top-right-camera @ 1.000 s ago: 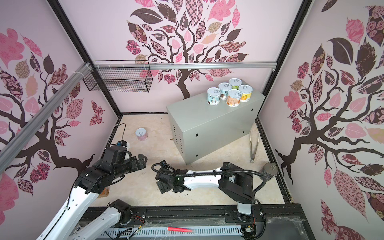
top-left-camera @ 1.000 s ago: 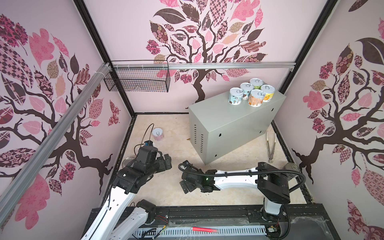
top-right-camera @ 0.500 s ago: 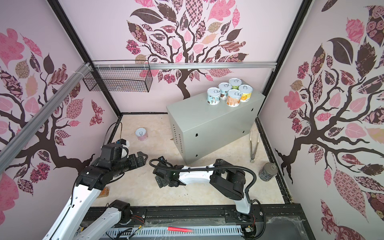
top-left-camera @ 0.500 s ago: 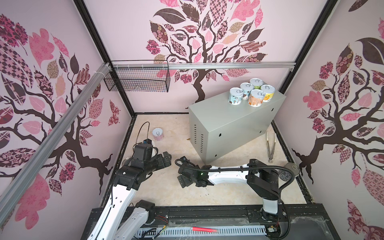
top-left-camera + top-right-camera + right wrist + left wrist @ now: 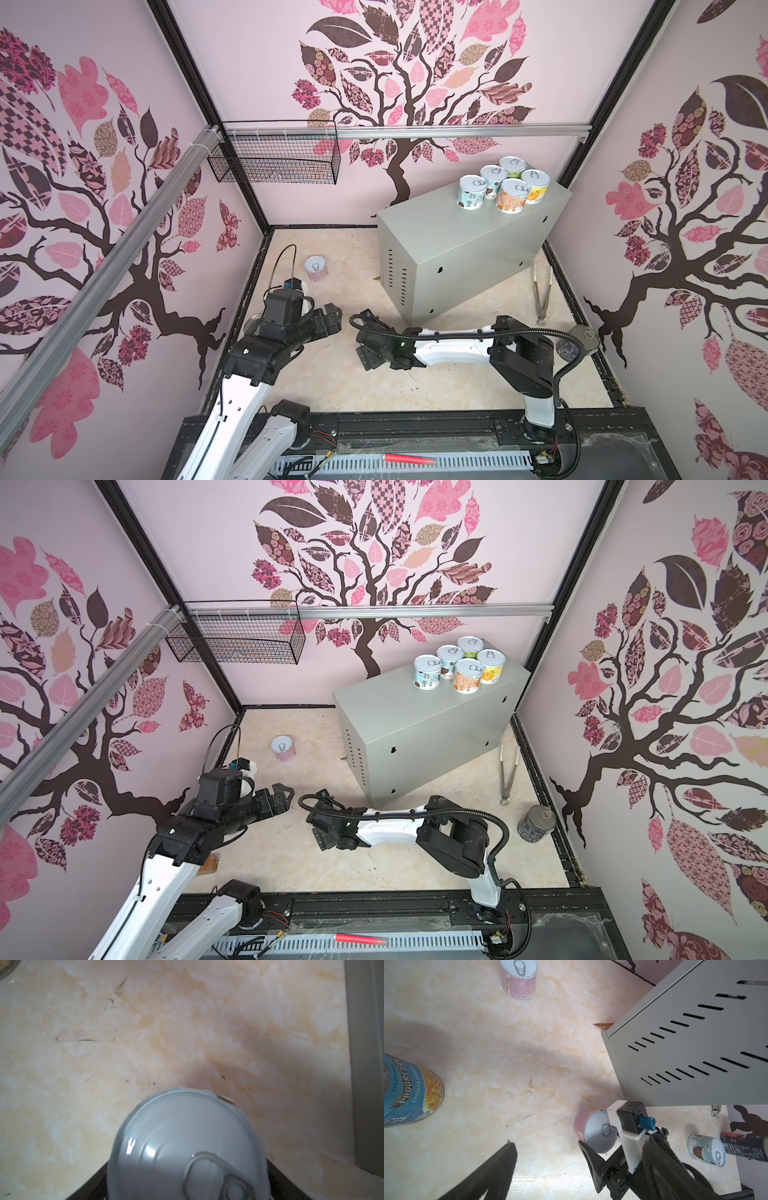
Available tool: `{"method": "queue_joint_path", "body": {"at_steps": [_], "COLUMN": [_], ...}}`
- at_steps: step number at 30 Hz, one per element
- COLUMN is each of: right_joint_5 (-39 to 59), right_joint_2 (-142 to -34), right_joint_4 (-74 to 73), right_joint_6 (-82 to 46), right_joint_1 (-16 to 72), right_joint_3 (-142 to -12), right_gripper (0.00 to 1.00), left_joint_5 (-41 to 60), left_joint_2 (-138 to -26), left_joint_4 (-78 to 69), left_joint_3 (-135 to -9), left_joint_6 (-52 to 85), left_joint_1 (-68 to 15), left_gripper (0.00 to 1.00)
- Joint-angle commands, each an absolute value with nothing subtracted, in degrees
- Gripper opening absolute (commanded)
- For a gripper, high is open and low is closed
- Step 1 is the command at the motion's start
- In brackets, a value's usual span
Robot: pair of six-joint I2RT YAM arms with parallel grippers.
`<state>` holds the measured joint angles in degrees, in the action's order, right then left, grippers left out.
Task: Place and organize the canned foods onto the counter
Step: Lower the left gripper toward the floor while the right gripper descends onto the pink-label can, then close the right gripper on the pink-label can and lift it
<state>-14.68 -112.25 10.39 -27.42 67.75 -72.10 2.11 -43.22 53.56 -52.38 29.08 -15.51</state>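
Cans (image 5: pixel 503 185), five short ones, stood close together on top of the counter (image 5: pixel 457 249) in both top views, at its far end; a far pink can (image 5: pixel 316 268) stood on the floor (image 5: pixel 353 386), well apart from the counter; the left gripper (image 5: pixel 334 318) hung wide open with nothing in it; the right gripper (image 5: pixel 363 338) was low over the floor near the counter's front corner; a dark can (image 5: pixel 536 823) stood by the right wall, near the tongs (image 5: pixel 509 771); in the left wrist view, a blue can (image 5: pixel 411 1091) stood on the floor, and a near pink can (image 5: pixel 593 1130) sat between the right gripper's fingers (image 5: pixel 591 1163); a small pale can (image 5: pixel 706 1151) was just beside the dark can; in the right wrist view, the near pink can (image 5: pixel 189 1147) showed its round lid between two black fingers, one on each side; I could not tell if they were squeezing it or only around it.
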Motion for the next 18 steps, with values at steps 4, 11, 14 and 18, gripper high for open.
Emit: {"method": "queue_joint_path", "body": {"at_steps": [4,11,14,18], "right_joint_5": [-13.6,-14.3,-14.9,-15.6], "right_joint_2": [-114.2,-111.6,-109.0,-104.6], "right_joint_4": [8.6,9.3,10.1,10.8], "right_joint_6": [-27.5,-27.9,-27.9,-27.7], "right_joint_1": [67.6,67.6,67.6,67.6], "right_joint_3": [-73.7,-72.5,-71.3,-68.9], "right_gripper": [0.71,0.60,0.60,0.58], "left_joint_5": [1.3,0.4,0.2,0.2], "left_joint_2": [-42.9,-42.3,-42.1,-41.9], "left_joint_4": [52.9,53.1,53.2,53.3], "left_joint_3": [-50.8,-50.7,-50.8,-50.6], "left_joint_6": [28.5,28.7,28.8,28.7], "left_joint_1": [-15.2,-15.2,-15.2,-15.2], "left_gripper": [0.98,0.98,0.98,0.98]}}
